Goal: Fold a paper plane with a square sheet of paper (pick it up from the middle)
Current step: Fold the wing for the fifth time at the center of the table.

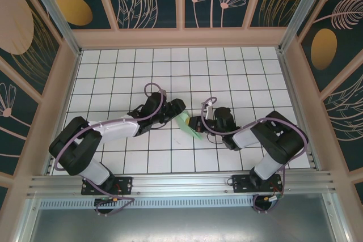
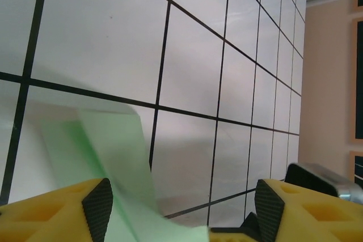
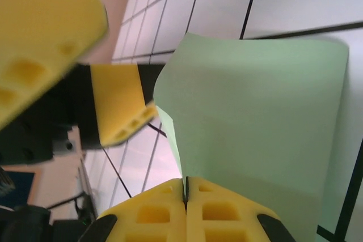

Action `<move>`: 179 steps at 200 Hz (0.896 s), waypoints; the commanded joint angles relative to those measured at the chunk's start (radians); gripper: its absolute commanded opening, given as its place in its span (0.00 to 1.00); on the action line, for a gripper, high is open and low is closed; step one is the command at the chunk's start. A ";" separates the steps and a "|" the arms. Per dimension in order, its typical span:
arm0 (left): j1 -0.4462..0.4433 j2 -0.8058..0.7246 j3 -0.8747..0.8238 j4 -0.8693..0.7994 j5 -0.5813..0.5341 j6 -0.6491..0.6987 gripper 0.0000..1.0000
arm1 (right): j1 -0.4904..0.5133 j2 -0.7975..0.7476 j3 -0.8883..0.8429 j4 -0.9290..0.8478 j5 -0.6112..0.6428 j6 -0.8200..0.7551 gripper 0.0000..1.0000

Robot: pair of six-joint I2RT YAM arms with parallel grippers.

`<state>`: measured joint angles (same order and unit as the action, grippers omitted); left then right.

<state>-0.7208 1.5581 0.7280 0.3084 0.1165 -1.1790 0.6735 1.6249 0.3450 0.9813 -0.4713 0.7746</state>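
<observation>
The right end effector (image 3: 186,199) is clenching the sheet of paper (image 3: 255,111). Its two yellow fingers are pressing flat against each other, and the pale green paper's edge is running down into the seam between them. The sheet is standing up off the white gridded tabletop (image 1: 227,72), curving, with a crease crossing its lower part. In the top view it is sitting around the middle of the tabletop, a small green patch between the two wrists, right at the tip of the right arm.

The left end effector (image 2: 181,213) is standing released, its jaws gaping wide with bare grid showing between them. The paper is coming in beside the fingertip (image 2: 97,201) on the left of the left wrist view and trailing down between the jaws. Whether it is brushing that pad I cannot tell, but nothing is squeezing it there. In the right wrist view, the left end effector's yellow fingers are showing just beside the sheet's left edge, one higher up and one close against the curl of the paper.
</observation>
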 commanded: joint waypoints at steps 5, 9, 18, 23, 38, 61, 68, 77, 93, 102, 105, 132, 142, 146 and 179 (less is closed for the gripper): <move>0.005 0.034 0.029 -0.050 0.031 -0.002 0.71 | 0.040 0.007 0.005 0.001 0.029 -0.164 0.00; 0.005 0.038 0.026 -0.057 0.031 -0.001 0.70 | 0.046 0.005 0.005 -0.007 0.039 -0.183 0.00; 0.005 0.042 0.019 -0.064 0.036 -0.001 0.70 | 0.060 -0.001 0.005 -0.020 0.066 -0.221 0.00; 0.007 0.045 0.015 -0.069 0.037 -0.001 0.70 | 0.067 -0.003 0.005 -0.030 0.083 -0.241 0.00; 0.007 0.046 0.007 -0.085 0.038 0.004 0.70 | 0.085 -0.010 0.015 -0.062 0.120 -0.289 0.00; 0.006 0.040 0.006 -0.114 0.027 0.020 0.70 | 0.109 -0.017 0.024 -0.084 0.151 -0.340 0.00; 0.007 0.040 0.014 -0.129 0.024 0.030 0.70 | 0.118 -0.019 0.025 -0.088 0.161 -0.357 0.00; 0.008 0.047 0.026 -0.154 0.023 0.044 0.71 | 0.132 -0.023 0.030 -0.104 0.193 -0.376 0.00; 0.008 0.064 0.050 -0.197 0.025 0.068 0.68 | 0.154 -0.026 0.028 -0.100 0.233 -0.410 0.00; 0.008 0.071 0.052 -0.206 0.029 0.079 0.64 | 0.162 -0.025 0.026 -0.095 0.247 -0.421 0.00; 0.009 0.071 0.053 -0.209 0.029 0.082 0.62 | 0.164 -0.025 0.024 -0.095 0.254 -0.424 0.00; 0.010 0.075 0.058 -0.212 0.020 0.099 0.43 | 0.191 -0.032 0.030 -0.102 0.294 -0.465 0.00; 0.010 0.077 0.067 -0.219 0.016 0.109 0.35 | 0.204 -0.040 0.031 -0.105 0.305 -0.479 0.00; 0.010 0.079 0.071 -0.220 0.014 0.110 0.32 | 0.207 -0.044 0.030 -0.106 0.313 -0.483 0.00; 0.011 0.080 0.096 -0.234 0.009 0.125 0.14 | 0.221 -0.087 0.027 -0.159 0.363 -0.494 0.08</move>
<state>-0.7177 1.6299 0.7860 0.1032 0.1406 -1.0805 0.8818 1.5894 0.3576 0.8581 -0.1715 0.3210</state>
